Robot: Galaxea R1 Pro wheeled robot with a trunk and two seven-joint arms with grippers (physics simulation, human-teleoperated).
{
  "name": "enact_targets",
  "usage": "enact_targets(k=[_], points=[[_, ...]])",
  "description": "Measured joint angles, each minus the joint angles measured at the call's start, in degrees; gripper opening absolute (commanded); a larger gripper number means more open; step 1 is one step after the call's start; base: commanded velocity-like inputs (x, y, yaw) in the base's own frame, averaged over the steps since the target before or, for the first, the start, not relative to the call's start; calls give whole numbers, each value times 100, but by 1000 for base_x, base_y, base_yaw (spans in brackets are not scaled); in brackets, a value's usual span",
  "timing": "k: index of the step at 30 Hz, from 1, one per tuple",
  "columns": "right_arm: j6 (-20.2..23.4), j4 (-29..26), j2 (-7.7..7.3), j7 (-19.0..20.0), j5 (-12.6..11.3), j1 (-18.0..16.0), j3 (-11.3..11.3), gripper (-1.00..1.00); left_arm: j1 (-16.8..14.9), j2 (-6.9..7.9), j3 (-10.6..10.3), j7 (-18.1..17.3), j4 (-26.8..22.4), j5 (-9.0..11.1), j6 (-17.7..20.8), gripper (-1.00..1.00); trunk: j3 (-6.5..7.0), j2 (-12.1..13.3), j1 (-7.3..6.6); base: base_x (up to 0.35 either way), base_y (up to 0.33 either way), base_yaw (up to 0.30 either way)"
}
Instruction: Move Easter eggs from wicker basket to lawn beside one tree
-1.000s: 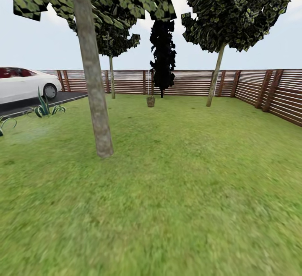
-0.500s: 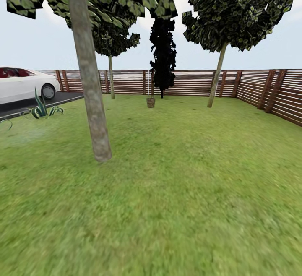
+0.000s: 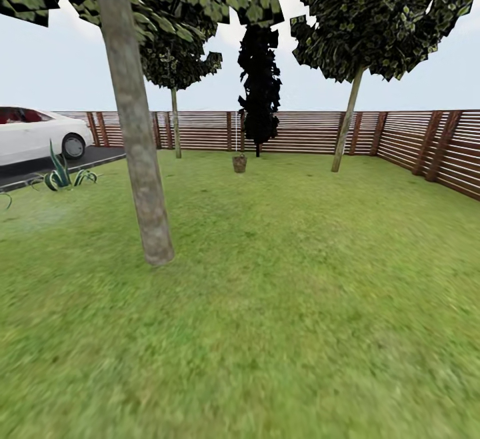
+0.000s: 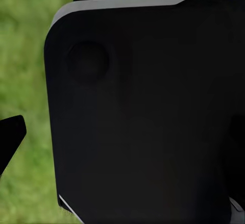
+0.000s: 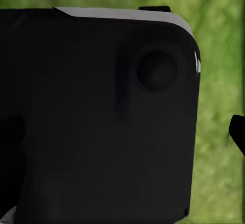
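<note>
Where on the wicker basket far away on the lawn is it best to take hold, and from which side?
The wicker basket stands upright on the lawn, before the fence, and is too small here to show handles. Probably grip its top rim from above, one finger inside, since the mouth faces up.

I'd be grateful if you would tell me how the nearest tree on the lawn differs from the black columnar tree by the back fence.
The nearest tree has a thick, bare, pale grey-tan trunk that leans slightly; the black columnar tree has only a thin dark stem. The nearest tree's crown is broad, dark green and leafy, spreading past the picture's top; the columnar tree's foliage is narrow and almost pure black. The nearest tree stands mid-lawn, the columnar one against the fence. Both rise from the lawn.
</note>
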Motion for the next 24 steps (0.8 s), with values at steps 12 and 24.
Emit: enact_targets(k=[12, 24], points=[[-1, 0, 0, 0, 0, 2, 0, 100, 0, 0, 7, 0, 1, 0, 0, 100, 0, 0, 0, 311, -137, 0], [1, 0, 0, 1, 0, 3, 0, 100, 0, -1, 8, 0, 0, 5, 0, 100, 0, 0, 1, 269, -191, 0]])
